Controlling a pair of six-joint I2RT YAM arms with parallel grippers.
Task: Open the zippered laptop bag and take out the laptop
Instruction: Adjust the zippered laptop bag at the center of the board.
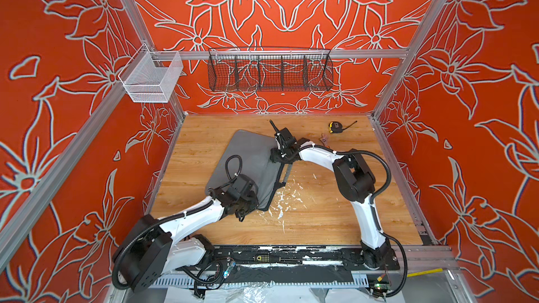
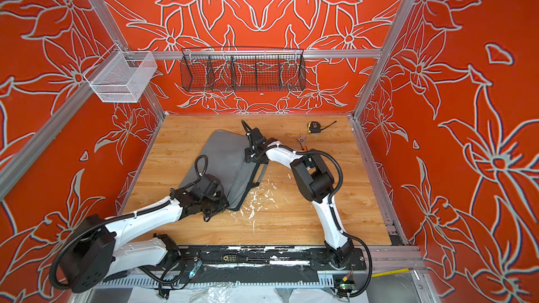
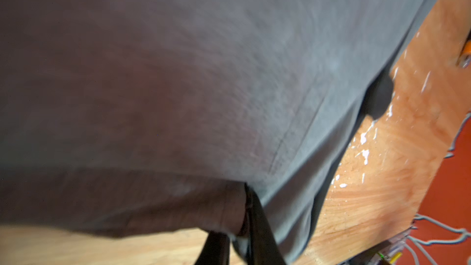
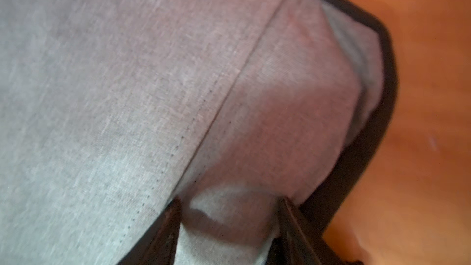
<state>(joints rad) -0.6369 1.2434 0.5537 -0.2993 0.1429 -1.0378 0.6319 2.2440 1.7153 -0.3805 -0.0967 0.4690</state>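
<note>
Wood covers the table [image 1: 335,220], inside red walls with flower lines. The left gripper [image 3: 230,210] holds its two dark fingers close together at the near corner of the flat grey cloth laptop bag [image 1: 248,153]. I cannot tell if they pinch the cloth. The right gripper [image 4: 229,200] is at the bag's far side edge, beside the black trim [image 4: 387,85]. Its fingers are spread wide, with grey cloth between them. The laptop does not show, so it is likely inside the bag. This looks like the opening step. Next, the bag's mouth must be pulled wide so a gripper can reach the laptop. A yellow-and-black tape measure [image 1: 334,127] lies well apart, near the back.
</note>
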